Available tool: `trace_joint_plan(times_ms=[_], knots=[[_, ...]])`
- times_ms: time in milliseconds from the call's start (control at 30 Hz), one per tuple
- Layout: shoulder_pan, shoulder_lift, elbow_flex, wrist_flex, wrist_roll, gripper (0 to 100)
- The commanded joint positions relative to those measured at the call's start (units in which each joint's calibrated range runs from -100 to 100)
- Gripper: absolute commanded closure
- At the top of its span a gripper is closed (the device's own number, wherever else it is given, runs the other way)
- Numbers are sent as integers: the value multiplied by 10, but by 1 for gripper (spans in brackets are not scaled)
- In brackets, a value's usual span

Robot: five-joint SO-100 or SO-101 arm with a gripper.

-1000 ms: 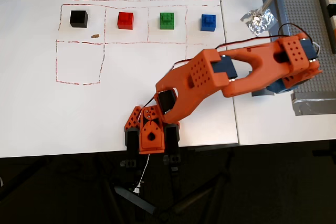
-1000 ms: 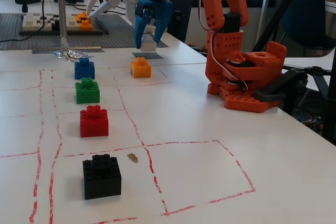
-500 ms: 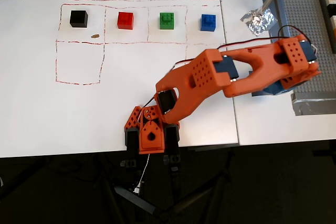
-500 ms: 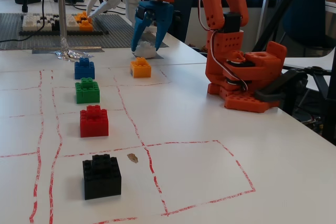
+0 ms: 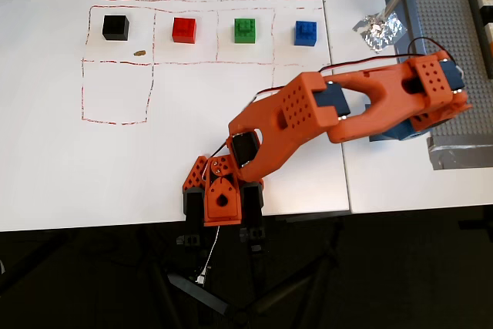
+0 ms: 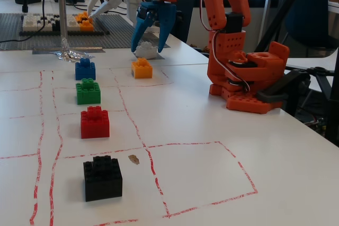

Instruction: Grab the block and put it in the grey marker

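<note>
One second has taken the small white studded block [image 6: 146, 51] from a pinch above the table to rest, tilted, on the flat dark-grey square marker [image 6: 159, 56]. The blue two-finger gripper [image 6: 150, 43] now stands spread above it, a fingertip at either side, apparently no longer clamping. I judge the placing nearly done; lifting clear remains.

In the fixed view, nearest lies the black studded brick [image 6: 102, 177], then at twelve o'clock of it the red brick [image 6: 95, 121], green brick [image 6: 88, 91] and blue brick [image 6: 85, 69]. The orange-yellow brick [image 6: 142, 68] sits just at six o'clock of the block, so straight up is the free way out. Overhead, the orange arm [image 5: 308, 117] hides the block.
</note>
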Motion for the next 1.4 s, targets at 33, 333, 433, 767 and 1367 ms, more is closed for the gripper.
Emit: trace_joint_plan(times_ms=[33,333,433,767,1367], knots=[[22,-104,-114,77,-2,68],[-3,-205,-119,223,-4,72],[-25,-271,-40,226,-7,75],[-205,-493,254,227,-63,93],[-735,-649,609,-44,-427,100]])
